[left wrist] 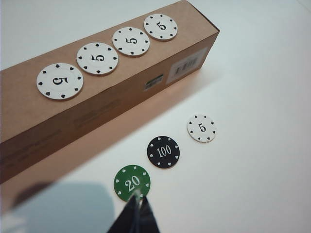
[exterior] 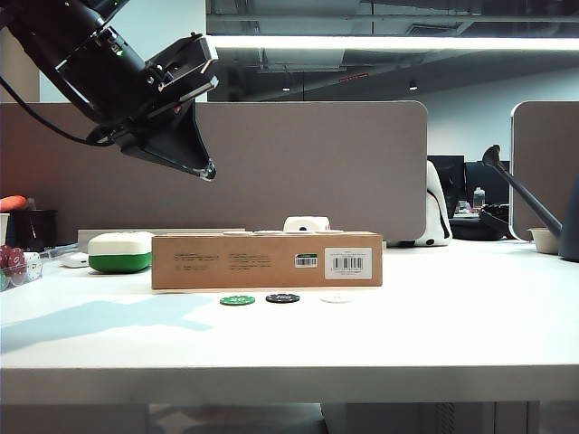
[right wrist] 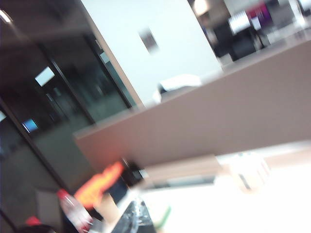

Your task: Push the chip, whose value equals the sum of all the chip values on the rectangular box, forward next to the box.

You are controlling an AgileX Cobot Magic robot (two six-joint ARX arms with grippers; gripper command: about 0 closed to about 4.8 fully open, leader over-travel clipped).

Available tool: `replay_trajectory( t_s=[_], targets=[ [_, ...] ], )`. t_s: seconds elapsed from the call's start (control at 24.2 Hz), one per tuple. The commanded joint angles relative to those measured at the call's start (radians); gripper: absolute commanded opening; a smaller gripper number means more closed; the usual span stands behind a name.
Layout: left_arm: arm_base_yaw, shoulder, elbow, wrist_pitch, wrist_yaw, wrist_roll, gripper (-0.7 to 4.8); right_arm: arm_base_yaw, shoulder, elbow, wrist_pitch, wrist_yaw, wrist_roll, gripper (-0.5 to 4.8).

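Only the left wrist view shows four white 5 chips atop the box. The left gripper, jaws pressed together, hangs above the box's left end, over the green 20 chip. The right wrist view is blurred; the right gripper's jaws are shut.

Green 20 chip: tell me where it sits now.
In the exterior view the green 20 chip lies on the table, before the rectangular box, left of the black chip.

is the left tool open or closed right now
Shut. In the left wrist view the left tool ends in one narrow dark tip with no gap, overlapping the green chip's near edge; the exterior view shows it raised above the table.
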Motion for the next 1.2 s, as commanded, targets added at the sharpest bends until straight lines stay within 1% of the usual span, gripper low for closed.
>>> replay_trajectory(
  t_s=[0.04,0.12,0.17,0.21,0.25,0.33,0.37,0.41,0.54,0.66,0.83,0.91,0.99,1.07,1.2],
  targets=[
    [-0.002,-0.005,0.002,0.013,0.002,0.001,-0.05,0.055,0.244,0.025,-0.003,-0.011,-0.011,-0.05],
    [-0.002,-0.005,0.002,0.013,0.002,0.001,-0.05,0.130,0.356,0.028,0.012,-0.019,-0.011,-0.05],
    [-0.002,-0.004,0.002,0.012,0.002,0.001,-0.05,0.200,0.446,0.028,0.018,-0.002,-0.012,-0.05],
    [-0.002,-0.004,0.002,0.013,0.002,0.001,-0.05,0.244,0.502,0.028,0.030,0.018,-0.024,-0.05],
    [-0.002,-0.004,0.002,0.013,0.002,0.001,-0.05,0.319,0.594,0.028,0.057,0.059,-0.056,-0.05],
    [-0.002,-0.004,0.002,0.012,0.001,0.001,-0.05,0.394,0.700,0.029,0.105,0.100,-0.076,-0.05],
    [-0.002,-0.004,0.002,0.013,0.002,0.001,-0.05,0.445,0.804,0.036,0.152,0.116,-0.079,-0.05],
    [-0.002,-0.004,0.002,0.013,0.002,0.001,-0.05,0.470,0.880,0.042,0.196,0.116,-0.078,-0.05],
    [-0.002,-0.004,0.002,0.013,0.002,0.001,-0.05,0.504,1.022,0.091,0.211,0.116,-0.081,-0.05],
    [-0.002,-0.004,0.002,0.013,0.002,0.001,-0.05,0.512,1.126,0.156,0.177,0.124,-0.101,-0.05],
    [-0.002,-0.004,0.002,0.013,0.002,0.001,-0.05,0.513,1.286,0.325,0.031,0.090,-0.111,-0.05],
    [-0.002,-0.004,0.002,0.013,0.002,0.001,-0.05,0.520,1.323,0.383,-0.035,0.074,-0.138,-0.05],
    [-0.002,-0.004,0.002,0.013,0.002,0.001,-0.05,0.531,1.327,0.402,-0.071,0.078,-0.156,-0.05],
    [-0.002,-0.004,0.002,0.013,0.002,0.001,-0.05,0.536,1.327,0.402,-0.074,0.061,-0.156,-0.05],
    [-0.002,-0.004,0.002,0.013,0.002,0.001,-0.05,0.536,1.327,0.402,-0.107,0.071,-0.157,-0.05]
  ],
)
